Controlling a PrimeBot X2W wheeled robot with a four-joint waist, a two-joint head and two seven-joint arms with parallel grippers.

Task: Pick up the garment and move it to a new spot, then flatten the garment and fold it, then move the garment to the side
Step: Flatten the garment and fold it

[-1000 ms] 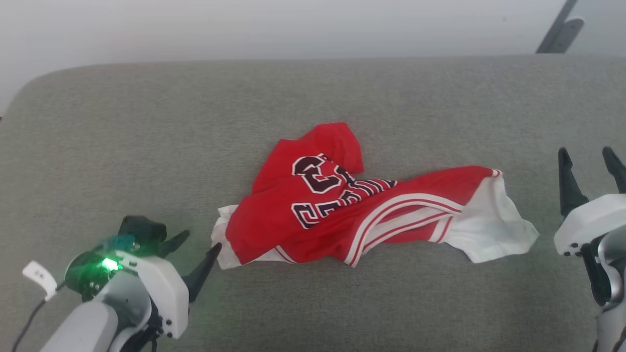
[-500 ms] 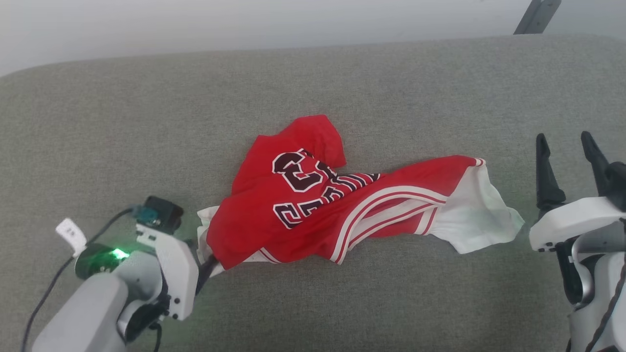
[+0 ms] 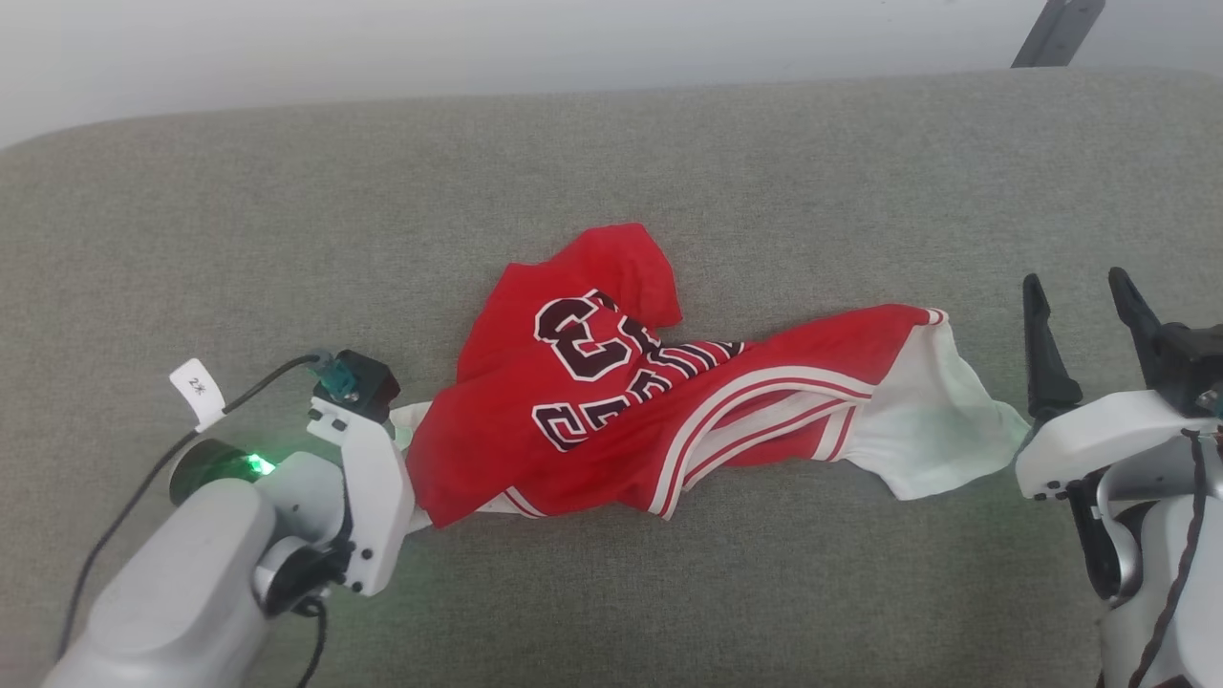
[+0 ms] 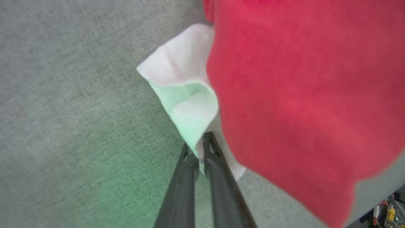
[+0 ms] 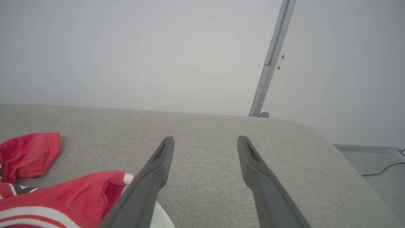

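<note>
The shirt [image 3: 650,401] lies crumpled near the middle of the grey cushion [image 3: 669,143], its number and lettering bunched and a white sleeve trailing at each end. The edge of the left sleeve [image 4: 186,95] is pinched by the left claw [image 4: 198,150], whose fingers are pressed together on the white cloth. As the left wrist view shows, only a thin bite near the hem is held. The right claw [image 3: 1074,282] is held spread, just beside the right sleeve [image 3: 941,420] but apart from it, with its fingers pointed away over bare cushion.

The step in hand is judged to be the pick-up for the move to a new spot. It is best done with both ends held. The right claw should be tipped down, brought onto the right sleeve or the striped trim next to it, and closed on as few layers as can be managed, so that the shirt is opened out rather than balled when lifted. Since so little cloth is caught on the left, a slip is likely if the lift is hurried. Both claws should be raised together and level — and the shirt carried clear of the cushion, not dragged. The pull between the two ends should be kept gentle.
</note>
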